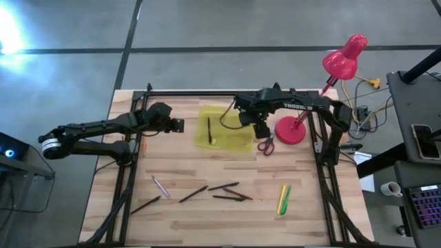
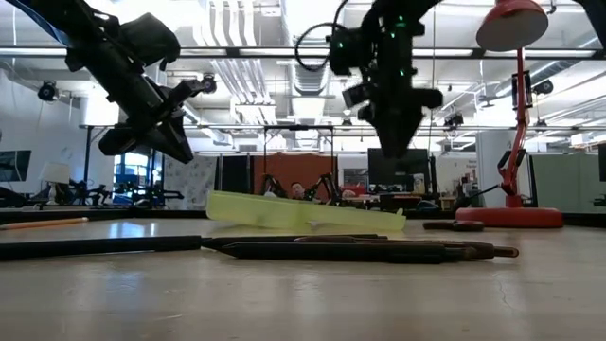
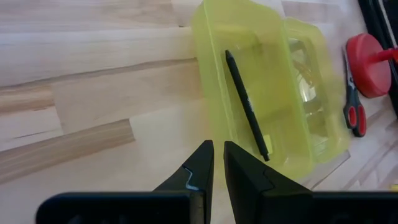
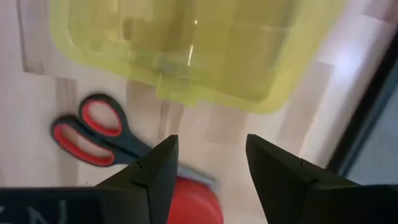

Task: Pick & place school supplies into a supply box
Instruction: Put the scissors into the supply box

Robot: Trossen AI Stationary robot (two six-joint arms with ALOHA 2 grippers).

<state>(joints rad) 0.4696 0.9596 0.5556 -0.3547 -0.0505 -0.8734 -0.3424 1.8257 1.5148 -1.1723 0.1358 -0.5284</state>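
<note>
The supply box point(image 1: 224, 134) lies open near the tabletop's point(image 1: 179, 220) far edge, one dark pen point(image 3: 247, 104) inside. The right gripper point(image 4: 208, 165) hovers with fingers spread above the red-handled scissors point(image 4: 99, 138). The left gripper point(image 3: 218, 163), fingers nearly closed and empty, hangs beside the box.

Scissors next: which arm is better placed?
Right. The right gripper, open, hovers just above the scissors beside the lamp base. The left gripper hangs beside the supply box, nearly shut.
</note>
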